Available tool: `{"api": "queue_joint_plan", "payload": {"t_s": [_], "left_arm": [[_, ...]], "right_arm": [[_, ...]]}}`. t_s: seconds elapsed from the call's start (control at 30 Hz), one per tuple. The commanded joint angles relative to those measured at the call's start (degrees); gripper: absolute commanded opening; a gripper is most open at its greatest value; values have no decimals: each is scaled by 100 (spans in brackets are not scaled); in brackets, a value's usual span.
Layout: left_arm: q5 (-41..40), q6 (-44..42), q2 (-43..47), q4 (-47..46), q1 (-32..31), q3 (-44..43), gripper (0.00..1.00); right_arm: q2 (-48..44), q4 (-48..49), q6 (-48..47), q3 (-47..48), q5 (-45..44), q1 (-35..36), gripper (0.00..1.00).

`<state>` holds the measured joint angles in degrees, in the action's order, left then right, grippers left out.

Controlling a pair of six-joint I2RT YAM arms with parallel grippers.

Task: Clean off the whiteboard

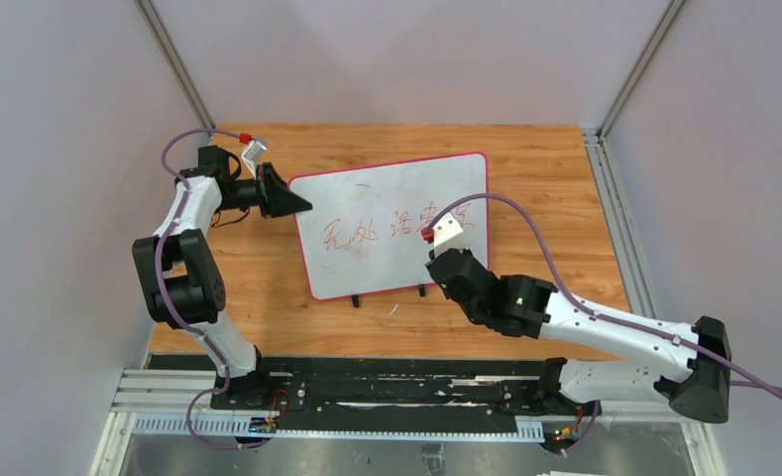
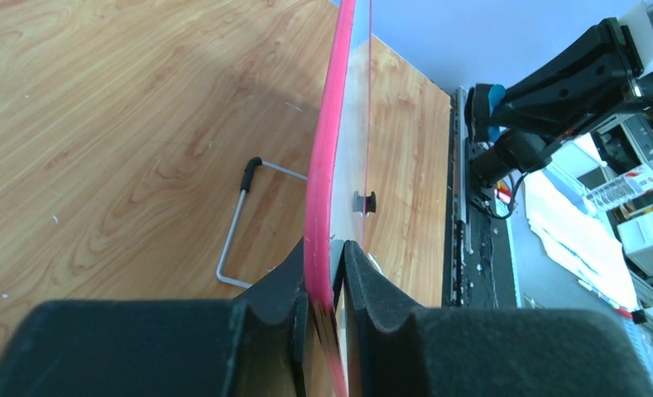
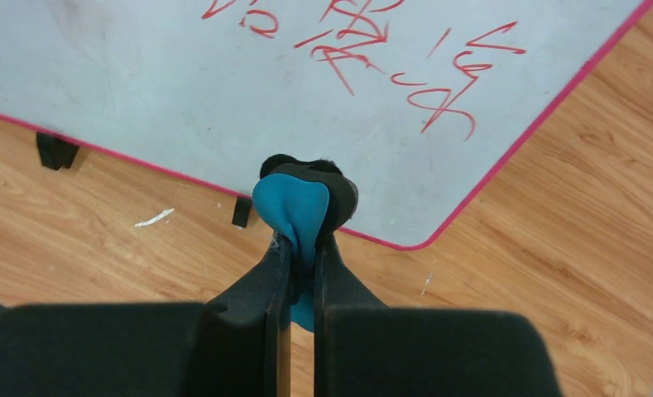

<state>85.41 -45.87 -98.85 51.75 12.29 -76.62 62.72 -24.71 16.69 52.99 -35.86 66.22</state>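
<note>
Out on the worktop [image 1: 545, 159], the whiteboard [image 1: 367, 213] sits with red writing [image 1: 387, 223] across it. Left fingers [image 2: 372, 289] clamp its pink edge, and right fingers [image 3: 339, 281] squeeze a blue eraser [image 3: 294, 207] over its near edge.

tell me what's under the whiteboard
A bent wire stand shows beneath the whiteboard, whose edge the left hand grips, above the shadowed wooden table. From above, the board covers everything else under it.
</note>
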Motion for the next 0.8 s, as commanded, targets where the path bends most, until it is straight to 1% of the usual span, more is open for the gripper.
{"api": "queue_joint_plan", "payload": {"t_s": [0.0, 0.07, 0.13, 0.2, 0.27, 0.3, 0.47, 0.57, 0.67, 0.77], "left_arm": [[-246, -289, 116, -169, -6, -169, 0], [-288, -306, 95, -170, -7, -168, 0], [-298, -315, 79, -159, -3, -173, 0], [-314, -347, 53, -148, -1, -170, 0], [-326, -346, 18, -147, -4, -189, 0], [-317, -344, 3, -132, -7, -195, 0], [-349, -387, -36, -71, -7, -239, 0], [-334, -401, -45, -59, -2, -239, 0], [-308, -390, -76, -60, -8, -259, 0], [-306, -395, -85, -57, -2, -262, 0]], "right_arm": [[-38, 647, -134, -249, -1314, -115, 1], [0, 1173, -329, -398, -1609, -231, 1], [40, 1660, -562, -530, -1639, -407, 1], [45, 2139, -775, -676, -1526, -630, 1], [38, 2422, -847, -785, -1137, -988, 1], [9, 2504, -839, -824, -881, -1236, 1], [-345, 2946, -672, -1130, 1263, -2726, 1], [-497, 3169, -673, -1206, 2330, -3447, 1], [-556, 3262, -662, -1207, 3017, -3869, 1], [-636, 3380, -601, -1258, 3348, -3936, 1]]}}
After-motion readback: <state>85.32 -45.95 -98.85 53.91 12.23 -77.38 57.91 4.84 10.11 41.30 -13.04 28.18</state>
